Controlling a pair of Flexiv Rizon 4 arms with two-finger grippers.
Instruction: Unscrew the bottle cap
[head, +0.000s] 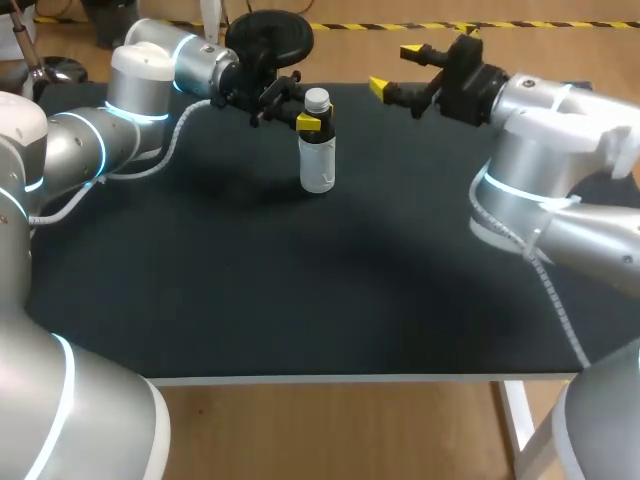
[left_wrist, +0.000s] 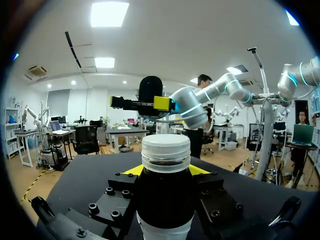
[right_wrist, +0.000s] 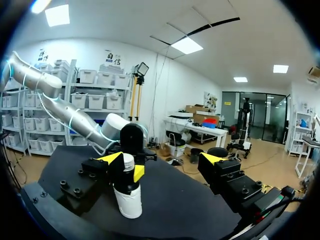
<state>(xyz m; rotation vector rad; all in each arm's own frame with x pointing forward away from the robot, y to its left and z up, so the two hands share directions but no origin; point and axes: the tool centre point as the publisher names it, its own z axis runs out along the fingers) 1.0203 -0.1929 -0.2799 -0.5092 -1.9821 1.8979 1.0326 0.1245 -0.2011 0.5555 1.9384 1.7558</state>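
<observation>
the bottle (head: 318, 150) is small and stands upright on the black table (head: 300, 300), toward its far side and a little left of the middle. it has a white ribbed cap (head: 317, 99), screwed on and sitting level. under the cap the upper part of the bottle looks dark, and the lower part is pale and whitish. any print on it is too small to read. i cannot tell what it holds, or whether it holds anything.

the left gripper (head: 305, 121) comes in from the left and is clamped on the bottle just under the cap. its fingers press the dark upper part from two sides. the left wrist view shows a yellow tip on each side of the bottle, with the cap rising free above the fingers.

the right gripper (head: 398, 70) hangs above the table to the right of the bottle, apart from it. its fingers are spread wide and hold nothing. in the right wrist view the bottle stands ahead of that gripper, close to one of its yellow tips (right_wrist: 111, 157) and not touching it.
</observation>
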